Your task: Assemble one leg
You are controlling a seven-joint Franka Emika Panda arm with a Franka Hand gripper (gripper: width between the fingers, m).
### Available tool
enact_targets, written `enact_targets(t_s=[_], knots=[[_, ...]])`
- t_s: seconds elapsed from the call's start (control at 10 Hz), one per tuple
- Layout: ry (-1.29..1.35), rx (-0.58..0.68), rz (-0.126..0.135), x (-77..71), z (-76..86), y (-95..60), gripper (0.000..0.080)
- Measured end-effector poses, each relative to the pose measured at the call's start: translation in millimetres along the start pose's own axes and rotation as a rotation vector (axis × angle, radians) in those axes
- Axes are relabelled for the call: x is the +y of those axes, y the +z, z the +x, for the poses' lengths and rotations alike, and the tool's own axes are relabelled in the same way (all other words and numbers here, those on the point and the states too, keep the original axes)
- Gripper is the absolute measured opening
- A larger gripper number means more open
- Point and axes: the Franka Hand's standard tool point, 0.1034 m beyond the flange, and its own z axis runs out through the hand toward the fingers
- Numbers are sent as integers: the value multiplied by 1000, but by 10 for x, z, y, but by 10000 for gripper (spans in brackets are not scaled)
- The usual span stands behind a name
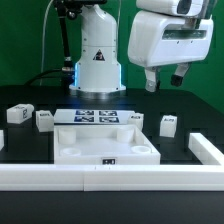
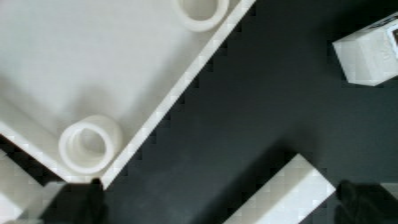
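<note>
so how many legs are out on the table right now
4: leg one and leg two at the exterior view's left, leg three behind the white tray part, leg four to its right. Others may be hidden.

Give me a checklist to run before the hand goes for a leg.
1. Hand empty, fingers apart: ok.
2. Hand clear of everything, high above the table: ok.
3. Leg on the exterior view's right lies on its side, apart from the other parts: ok.
4. Hand centred over a leg: not ok. The wrist view shows mostly the dark table, with a leg only at the picture's border.
5. Corner hole of the tray-like top unfilled: ok.
6. Which end of the leg carries the screw: cannot tell.
</note>
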Motion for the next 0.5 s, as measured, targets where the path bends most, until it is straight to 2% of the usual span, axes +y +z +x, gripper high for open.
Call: enact_targets(t_s=[0.5], knots=[[0, 0, 2, -4, -3, 6, 650]])
